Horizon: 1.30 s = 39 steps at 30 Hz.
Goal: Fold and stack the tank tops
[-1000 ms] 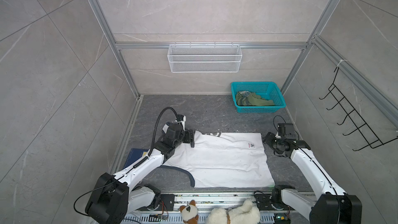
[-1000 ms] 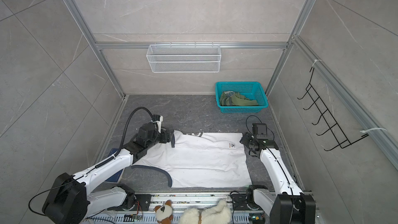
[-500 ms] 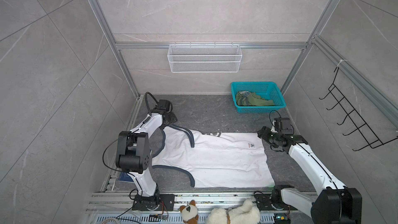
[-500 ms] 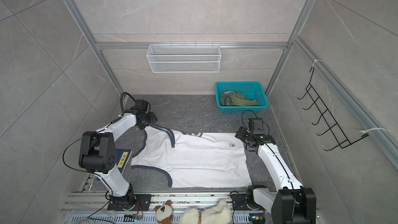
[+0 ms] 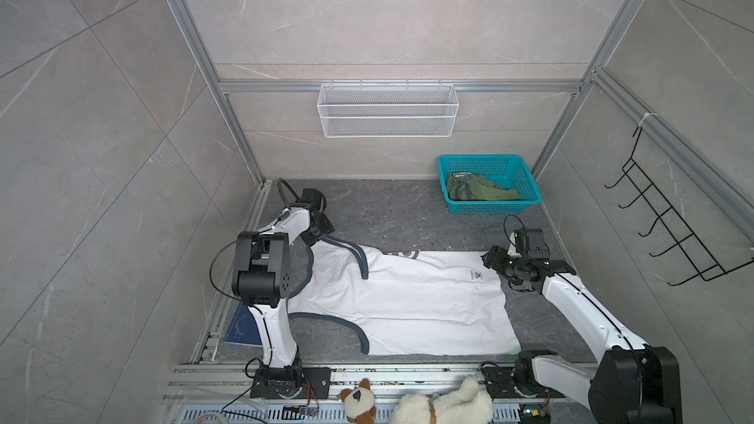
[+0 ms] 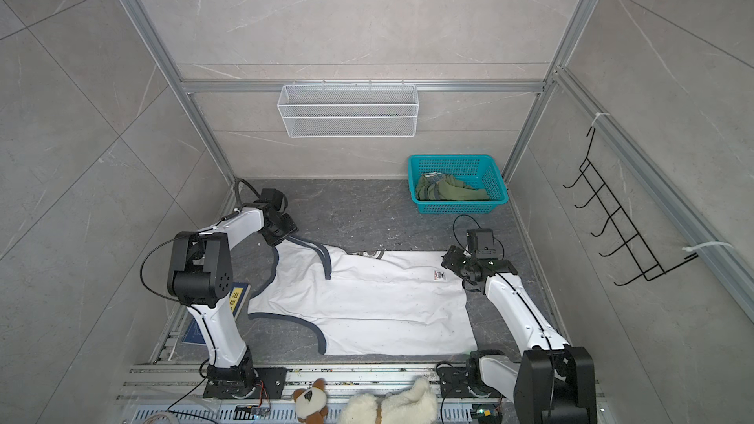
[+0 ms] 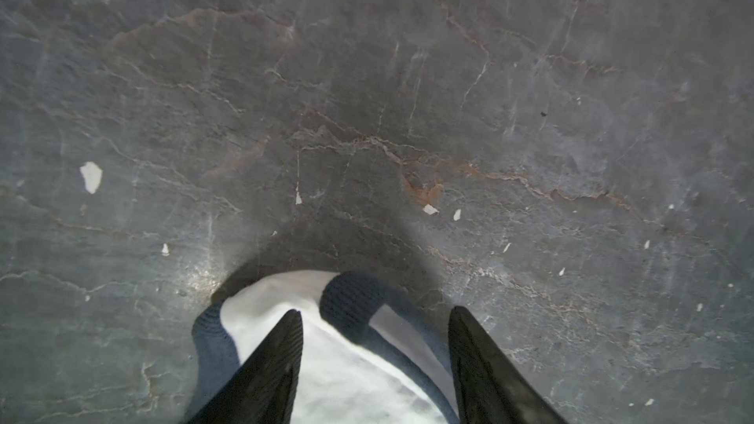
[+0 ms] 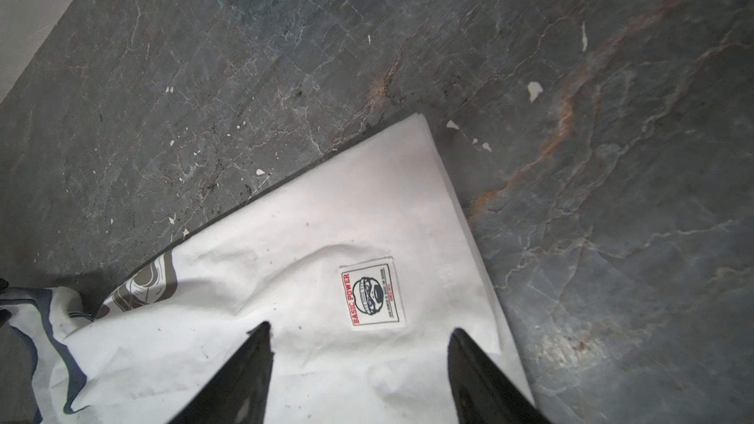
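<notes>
A white tank top (image 5: 408, 299) (image 6: 367, 303) with navy trim lies spread flat on the dark floor. My left gripper (image 5: 326, 235) (image 6: 291, 234) is low at its far-left shoulder strap. In the left wrist view the left gripper (image 7: 375, 309) is open, and the strap end (image 7: 281, 295) lies between the fingers. My right gripper (image 5: 489, 261) (image 6: 449, 261) (image 8: 361, 326) hangs open over the far-right hem corner, beside the sewn label (image 8: 373, 291). An olive tank top (image 5: 481, 191) (image 6: 453, 189) lies crumpled in the teal basket (image 5: 489, 206) (image 6: 461, 208).
The teal basket stands at the back right by the wall. A white wire shelf (image 5: 387, 116) hangs on the back wall and a black hook rack (image 5: 669, 238) on the right wall. Plush toys (image 5: 444, 405) lie by the front rail, a blue booklet (image 5: 242, 328) at front left.
My left gripper moved toward the back left, and its jaws have narrowed. The right gripper shifted slightly farther back over the hem corner.
</notes>
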Tool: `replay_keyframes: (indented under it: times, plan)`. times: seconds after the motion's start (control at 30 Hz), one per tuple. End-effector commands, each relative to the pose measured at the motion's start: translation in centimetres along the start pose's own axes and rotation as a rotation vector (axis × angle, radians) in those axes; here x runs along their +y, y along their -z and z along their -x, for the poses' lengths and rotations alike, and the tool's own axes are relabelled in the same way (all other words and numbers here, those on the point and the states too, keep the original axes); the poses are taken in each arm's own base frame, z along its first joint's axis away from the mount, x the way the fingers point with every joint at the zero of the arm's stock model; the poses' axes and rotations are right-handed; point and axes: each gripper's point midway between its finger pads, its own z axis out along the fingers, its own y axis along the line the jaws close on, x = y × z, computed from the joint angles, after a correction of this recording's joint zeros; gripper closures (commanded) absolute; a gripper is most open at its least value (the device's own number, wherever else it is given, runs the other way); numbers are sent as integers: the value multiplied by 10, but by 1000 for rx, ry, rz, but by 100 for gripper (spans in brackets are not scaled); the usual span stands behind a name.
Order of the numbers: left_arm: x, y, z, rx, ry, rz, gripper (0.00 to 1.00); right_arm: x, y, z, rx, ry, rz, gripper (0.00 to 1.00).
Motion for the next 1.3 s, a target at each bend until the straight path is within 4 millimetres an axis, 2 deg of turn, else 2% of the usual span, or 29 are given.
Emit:
replay_keyframes:
  times: [0.0, 0.33, 0.5, 0.6, 0.77, 0.93, 1.03, 1.27]
  plan:
    - [-2, 5, 5, 0, 17, 2, 48, 3, -4, 0, -1, 21, 9, 30]
    - [3, -5, 7, -3, 1, 36, 68, 16, -10, 10, 4, 41, 25, 30]
    - [0, -2, 8, -14, -5, 15, 86, 30, -16, 14, 14, 59, 52, 30]
    - [-3, 4, 8, -30, -3, -17, 100, 37, -29, 13, 54, 46, 70, 30]
    - [-8, 33, 8, -128, 3, -119, 100, 46, -54, 10, 117, 11, 92, 30]
    - [-5, 72, 4, -256, -15, -227, 100, 29, -82, 15, 136, -13, -10, 31]
    - [2, 88, 3, -329, -37, -243, 100, 17, -96, 17, 137, -59, -48, 32]
    - [30, 87, -2, -435, -13, -243, 100, -18, -122, 22, 162, -175, -134, 36]
